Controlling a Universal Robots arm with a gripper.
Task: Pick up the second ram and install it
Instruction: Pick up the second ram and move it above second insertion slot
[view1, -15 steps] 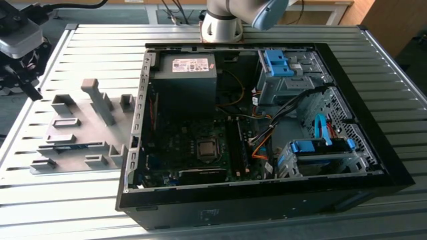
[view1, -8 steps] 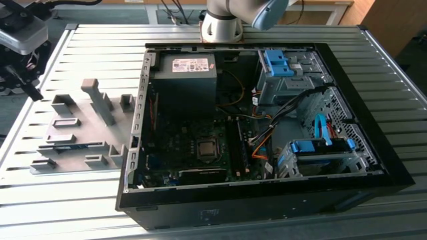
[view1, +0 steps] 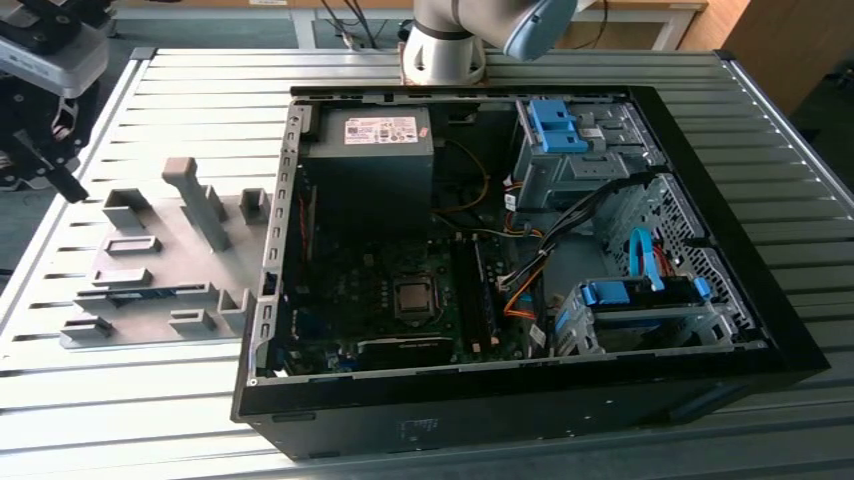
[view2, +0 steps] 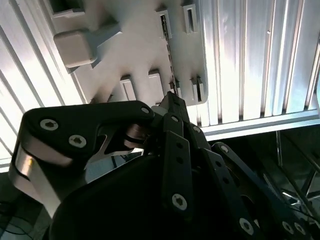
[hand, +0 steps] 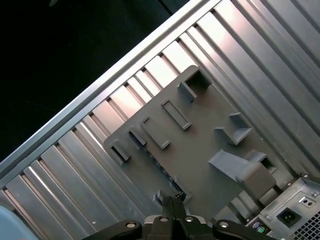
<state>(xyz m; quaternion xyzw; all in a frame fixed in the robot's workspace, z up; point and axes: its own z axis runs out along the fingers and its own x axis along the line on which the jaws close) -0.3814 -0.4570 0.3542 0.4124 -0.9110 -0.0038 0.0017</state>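
My gripper (view1: 67, 182) hangs high at the exterior view's left, above the grey fixture plate (view1: 154, 265). In both wrist views its black fingers meet tip to tip, shut with nothing between them (hand: 170, 201) (view2: 170, 98). Directly beneath the tips a thin dark strip (hand: 167, 175) stands on edge in a narrow slot of the plate; it looks like the second ram (view2: 168, 50), seen edge-on. The gripper is well apart from it. The long black memory slots (view1: 474, 290) lie on the motherboard inside the open computer case (view1: 534, 400).
Upright grey blocks (view1: 200, 200) rise from the fixture plate. The case sits right beside the plate on a ribbed metal table (view1: 200, 80). Cables, blue drive cages (view1: 561, 125) and a power supply (view1: 374, 150) crowd the case. The arm's base (view1: 447, 50) stands behind it.
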